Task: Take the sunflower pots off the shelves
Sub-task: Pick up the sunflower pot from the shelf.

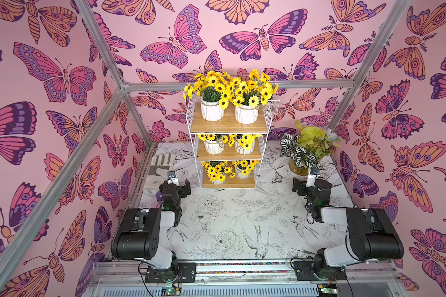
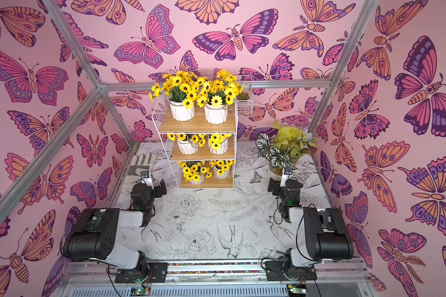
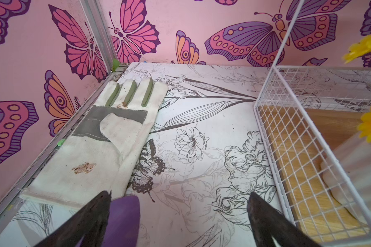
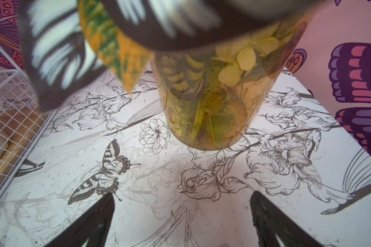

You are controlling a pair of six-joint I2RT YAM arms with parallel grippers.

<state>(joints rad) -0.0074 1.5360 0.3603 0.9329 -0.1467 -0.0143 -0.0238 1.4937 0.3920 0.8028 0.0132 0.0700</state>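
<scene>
Shelves [image 1: 228,124] are carrying all six sunflower pots [image 1: 212,111], two sitting on each tier; I am seeing my left gripper [image 3: 179,193] and right gripper [image 4: 182,194] hovering low on either side, jaws gaping wide, each gripping nothing

So the whole booth is wrapped in pink wallpaper walls [image 1: 216,38] covered with big purple, magenta and orange butterflies. Silver aluminium frame bars [image 1: 242,84] run along the corners. The white tabletop sheet [image 1: 229,218] has black line-drawn flowers, birds and butterflies, with a grey metal rail [image 1: 242,276] along the front edge. Lighting's bright and even.
</scene>
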